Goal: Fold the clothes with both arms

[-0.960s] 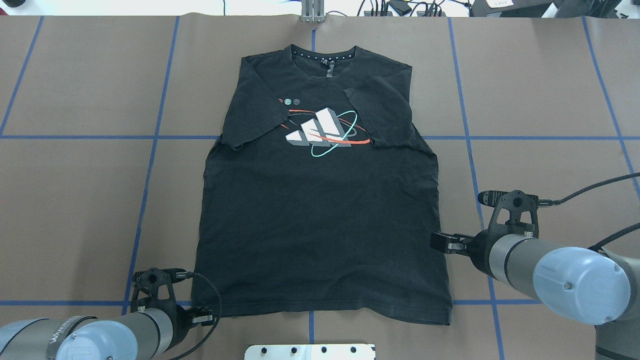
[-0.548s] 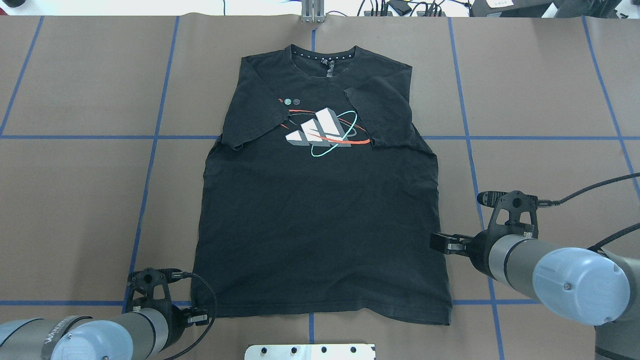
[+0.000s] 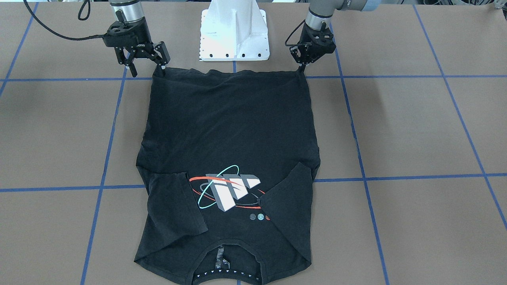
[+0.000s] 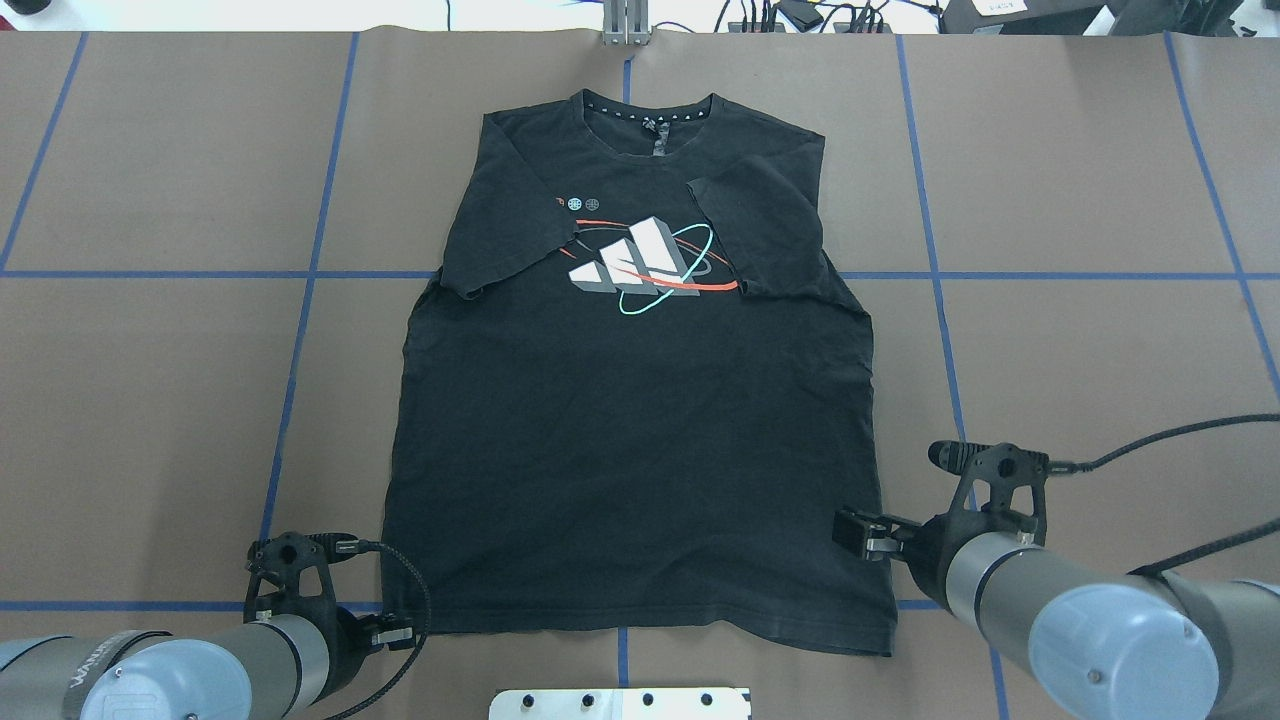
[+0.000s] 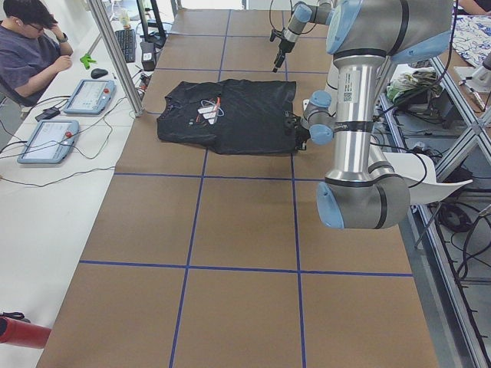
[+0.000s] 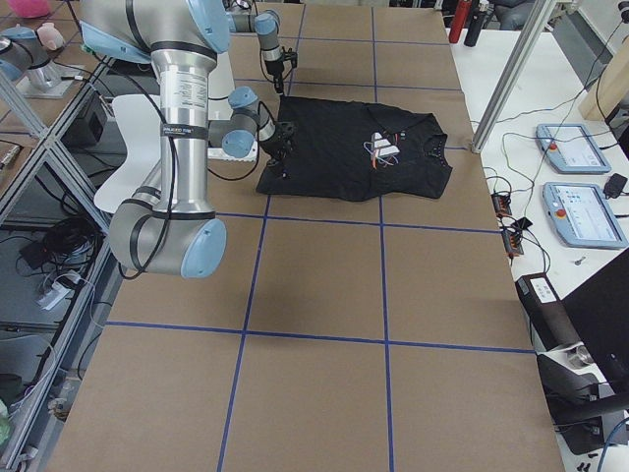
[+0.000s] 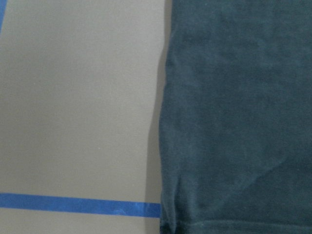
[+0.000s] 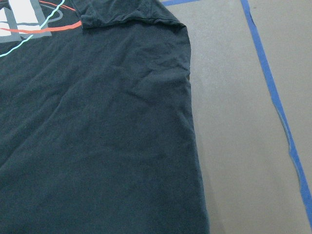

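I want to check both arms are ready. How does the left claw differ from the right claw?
The right claw has its fingers spread wide apart; the left claw is shut, pinching the T-shirt's hem corner. The left claw's wrist view shows the T-shirt's hem corner close up; the right claw's takes in a long side edge up to a sleeve, so it seems higher. Both are black and near the hem.

We've got the black short-sleeved T-shirt (image 4: 640,420) flat mid-table on the brown paper-covered table (image 4: 150,400), collar toward the far edge. The black two-finger left gripper (image 3: 302,68) sits at its near-left hem corner, and the right gripper (image 3: 148,69) by the near-right one.
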`<action>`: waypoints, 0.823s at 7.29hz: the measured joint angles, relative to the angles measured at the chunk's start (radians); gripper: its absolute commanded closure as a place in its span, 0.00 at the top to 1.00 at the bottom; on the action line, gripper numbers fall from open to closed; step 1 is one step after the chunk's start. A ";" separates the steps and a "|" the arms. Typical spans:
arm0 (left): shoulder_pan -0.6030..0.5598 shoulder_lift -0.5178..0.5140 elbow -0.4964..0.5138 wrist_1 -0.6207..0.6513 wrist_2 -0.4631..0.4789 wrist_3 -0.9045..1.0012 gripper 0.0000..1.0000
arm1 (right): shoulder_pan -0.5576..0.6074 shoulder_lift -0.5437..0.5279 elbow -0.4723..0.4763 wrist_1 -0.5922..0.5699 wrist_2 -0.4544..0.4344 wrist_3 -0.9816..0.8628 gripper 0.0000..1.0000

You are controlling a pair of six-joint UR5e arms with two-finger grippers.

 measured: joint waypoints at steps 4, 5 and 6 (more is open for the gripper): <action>0.001 -0.012 -0.002 -0.001 -0.001 -0.001 0.00 | -0.177 -0.015 -0.073 -0.004 -0.162 0.109 0.68; 0.000 -0.014 -0.003 -0.001 -0.001 -0.002 0.00 | -0.210 -0.016 -0.082 -0.004 -0.194 0.131 0.56; 0.000 -0.014 -0.003 -0.002 -0.001 -0.002 0.00 | -0.230 -0.016 -0.085 -0.004 -0.210 0.146 0.52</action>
